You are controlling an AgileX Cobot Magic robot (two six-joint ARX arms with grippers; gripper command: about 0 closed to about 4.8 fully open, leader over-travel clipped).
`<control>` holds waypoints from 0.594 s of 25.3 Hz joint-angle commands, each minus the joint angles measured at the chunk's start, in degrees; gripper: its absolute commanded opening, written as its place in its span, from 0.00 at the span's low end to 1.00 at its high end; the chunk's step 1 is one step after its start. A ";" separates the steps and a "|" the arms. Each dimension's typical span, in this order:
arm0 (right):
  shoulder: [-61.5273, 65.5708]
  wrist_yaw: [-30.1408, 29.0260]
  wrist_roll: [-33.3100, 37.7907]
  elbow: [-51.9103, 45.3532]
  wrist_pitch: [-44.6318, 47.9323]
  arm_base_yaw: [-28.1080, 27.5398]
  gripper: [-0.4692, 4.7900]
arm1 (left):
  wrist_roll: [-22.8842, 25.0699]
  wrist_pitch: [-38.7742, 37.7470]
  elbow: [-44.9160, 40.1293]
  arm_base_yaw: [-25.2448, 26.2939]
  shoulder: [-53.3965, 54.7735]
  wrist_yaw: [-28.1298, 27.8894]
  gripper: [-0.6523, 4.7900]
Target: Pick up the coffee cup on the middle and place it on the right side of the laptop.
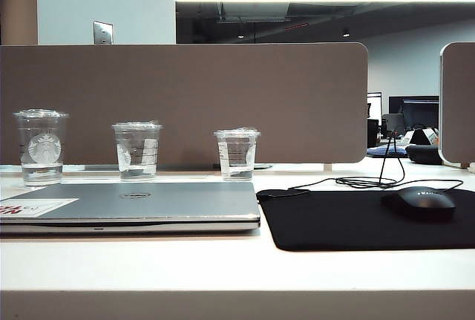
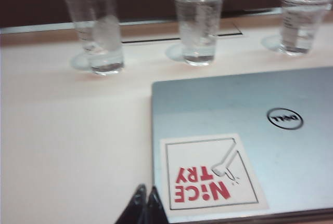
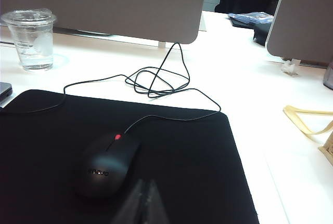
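Observation:
The coffee cup (image 1: 136, 151), clear with a lid and black printed lines, stands in the middle of a row of three at the back of the table, also in the left wrist view (image 2: 199, 24). The closed silver laptop (image 1: 148, 205) lies in front of it, with a Dell logo and a white-and-red sticker (image 2: 208, 104). My left gripper (image 2: 146, 188) is shut and empty near the laptop's stickered corner, well short of the cups. My right gripper (image 3: 146, 181) is shut and empty over the black pad beside the mouse. Neither gripper shows in the exterior view.
A Starbucks-logo cup (image 1: 41, 148) stands left of the coffee cup and a smaller cup (image 1: 237, 154) right of it. Right of the laptop lies a black mouse pad (image 1: 334, 220) with a black mouse (image 1: 419, 203) and looped cable (image 3: 156, 81). A brown partition (image 1: 185, 101) backs the table.

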 commanded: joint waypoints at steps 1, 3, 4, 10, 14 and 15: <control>-0.13 -0.09 -0.09 -0.35 1.01 0.00 0.09 | -3.91 1.09 0.20 0.02 0.02 5.31 0.11; -0.13 -0.13 -0.09 -0.35 1.03 0.02 0.09 | -4.04 1.05 0.20 0.09 0.02 8.39 0.11; -0.13 -0.11 -0.09 -0.35 1.03 0.02 0.09 | -4.04 1.05 0.20 0.09 0.02 9.27 0.11; -0.13 -0.09 -0.09 -0.35 0.92 0.02 0.09 | -3.93 1.11 0.20 0.09 0.02 10.05 0.11; -0.13 -0.09 -0.09 -0.35 1.51 0.00 0.09 | -3.98 2.75 0.20 0.09 0.02 8.24 0.11; -0.13 -0.09 1.42 -0.35 2.86 0.02 0.09 | -4.76 3.26 0.22 0.09 0.02 8.13 0.11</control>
